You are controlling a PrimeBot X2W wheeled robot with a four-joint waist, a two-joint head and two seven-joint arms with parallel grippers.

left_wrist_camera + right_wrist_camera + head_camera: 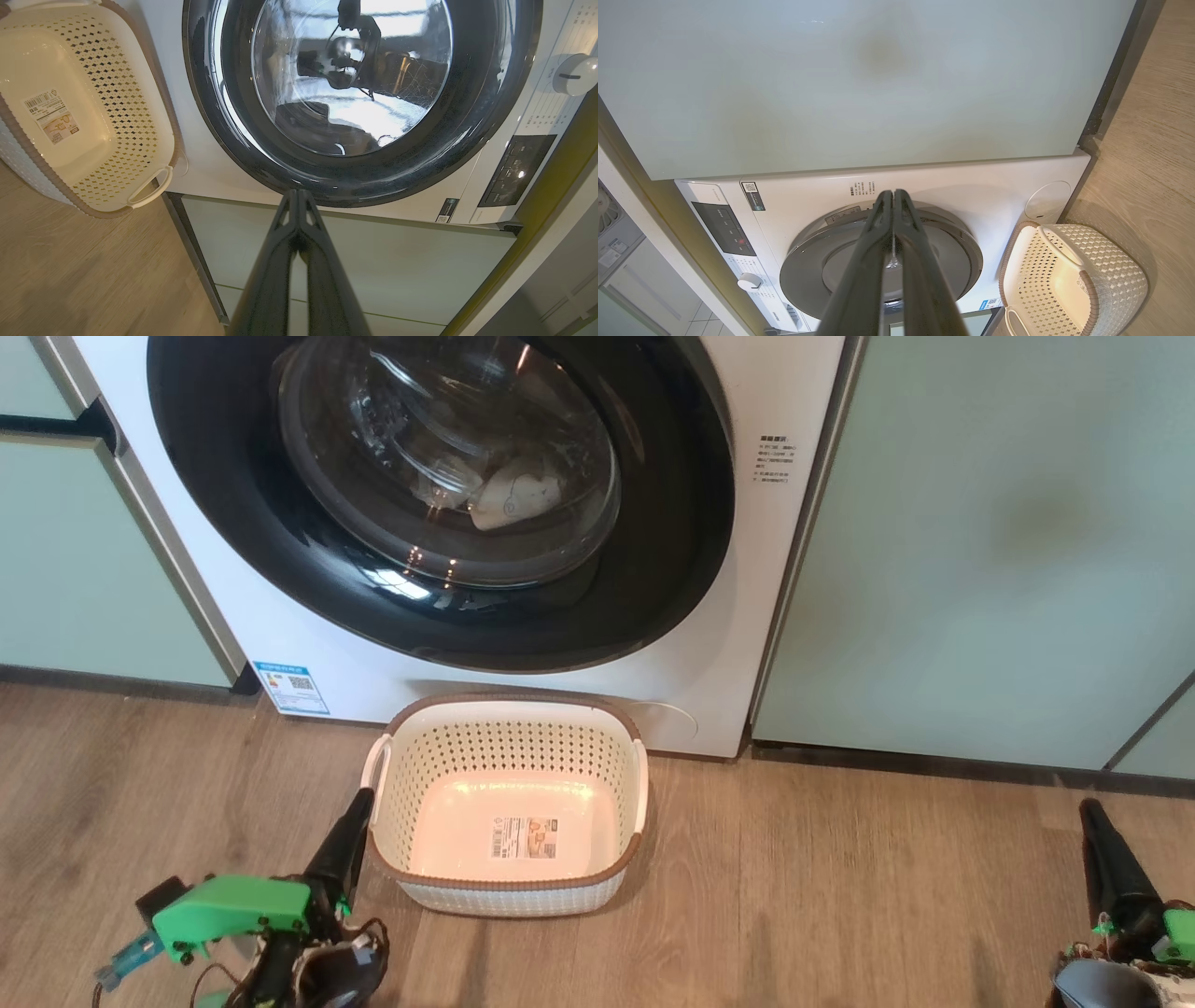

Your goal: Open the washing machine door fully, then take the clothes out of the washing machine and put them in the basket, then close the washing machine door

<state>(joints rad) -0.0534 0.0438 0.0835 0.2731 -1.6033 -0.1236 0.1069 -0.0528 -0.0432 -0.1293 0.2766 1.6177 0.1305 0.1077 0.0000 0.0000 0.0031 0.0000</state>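
A home laundry corner: a white washing machine [775, 579] built in between pale green cabinet panels [980, 541], with wood-plank floor [840, 896] and a basket [509, 698] before it.

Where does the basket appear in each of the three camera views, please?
Head view: basket at lower centre, on the floor.
Left wrist view: basket at upper left, against the edge.
Right wrist view: basket in the lower right corner.
Shared landmark: the round washing machine door next to it.
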